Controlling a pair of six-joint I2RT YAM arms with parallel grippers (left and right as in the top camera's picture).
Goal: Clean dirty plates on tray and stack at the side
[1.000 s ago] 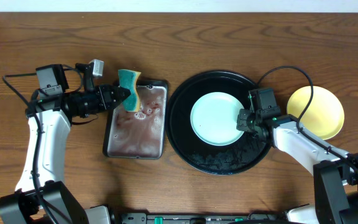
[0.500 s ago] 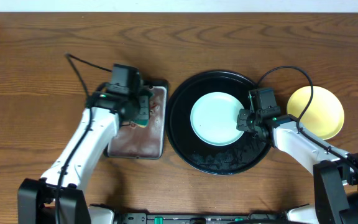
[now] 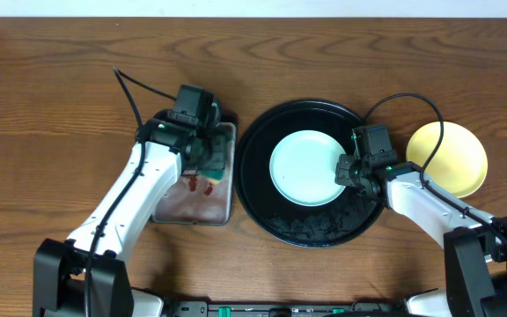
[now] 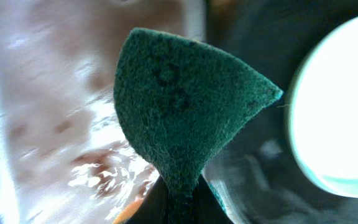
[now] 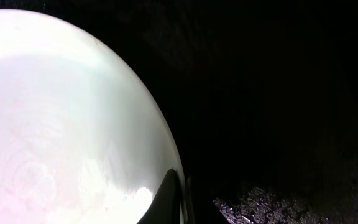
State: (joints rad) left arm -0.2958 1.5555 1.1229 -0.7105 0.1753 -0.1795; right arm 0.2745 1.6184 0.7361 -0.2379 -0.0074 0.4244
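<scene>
Black and glossy, the round tray sits right of centre on the brown wood-grain tabletop. One mint-blue plate lies inside it, a little above the middle. The right wrist view shows faint pink smears on the plate's pale surface. The right pincer is at the plate's right rim, narrowed onto it, and its dark finger lies against the plate's edge. Wet dark specks cover the tray floor just beside that finger.

To the right of the tray a yellow plate rests flat on the tabletop, near the tray's rim but outside it, partly crossed by the right arm's cable.

To the left of the tray stands a rectangular metal pan with reddish stains and watery streaks. The left pincer is over the pan's upper right part, close to the tray's left rim, clamped on a green sponge. In the left wrist view the sponge is pinched at its lower end and fans out upward, with the stained pan to its left and the tray and plate to its right.
</scene>
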